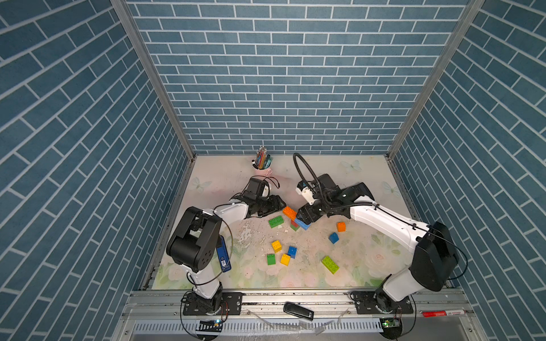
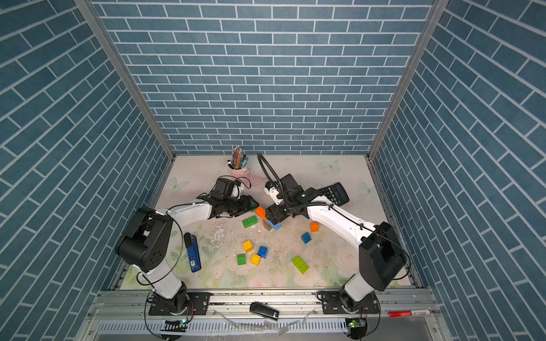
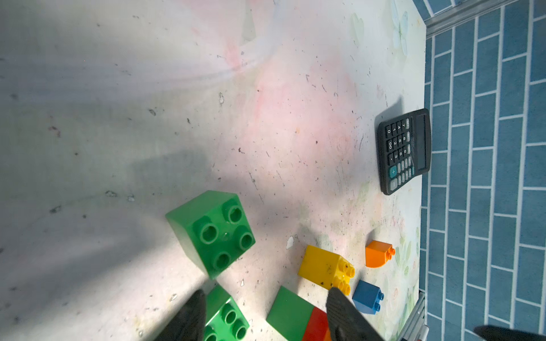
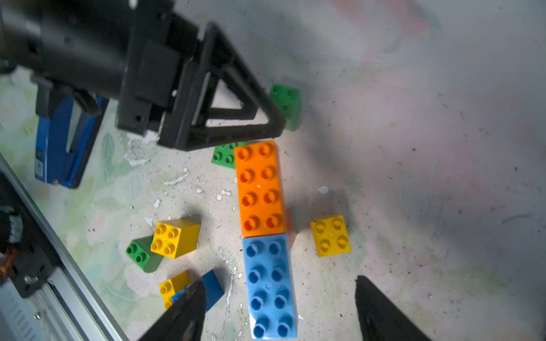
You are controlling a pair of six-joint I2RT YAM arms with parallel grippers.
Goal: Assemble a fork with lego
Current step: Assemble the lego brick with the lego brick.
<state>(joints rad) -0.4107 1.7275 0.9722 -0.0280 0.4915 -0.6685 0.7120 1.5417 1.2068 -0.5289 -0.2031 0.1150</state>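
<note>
**Both pincers apart over the joined bricks at mid-worktop**

The lego build sits near the middle of the worktop [image 1: 363,254]. An orange oblong brick [image 4: 260,189] and a blue oblong brick [image 4: 270,286] lie end to end, studs up, on red and green bricks [image 1: 294,226] of which only slivers show.

The right pincer [image 4: 279,283] hangs over the blue oblong brick with its fingers apart. A gap shows on each side between finger and brick, so it clamps nothing. The left pincer [image 3: 266,295] points in from the left-edge side, tips near the orange oblong brick's free end. Its fingers are apart too and hold nothing.

A green oblong brick [image 1: 276,221] lies just beside the build, toward the left edge. A green square brick [image 3: 212,233] lies just beyond the left pincer's tips. A yellow square brick [image 4: 331,236] sits just beside the build on the side away from the front edge.

Toward the front edge lies a cluster of four square bricks [image 1: 285,259]: two yellow, one blue, one green. A lime oblong brick [image 1: 330,264] lies alone toward the front right corner. An orange square brick [image 1: 341,226] and a blue square brick [image 1: 334,237] lie between the build and the right edge.

A calculator [image 2: 334,193] lies toward the right edge, and a pen cup [image 1: 261,165] stands by the far edge.
</note>
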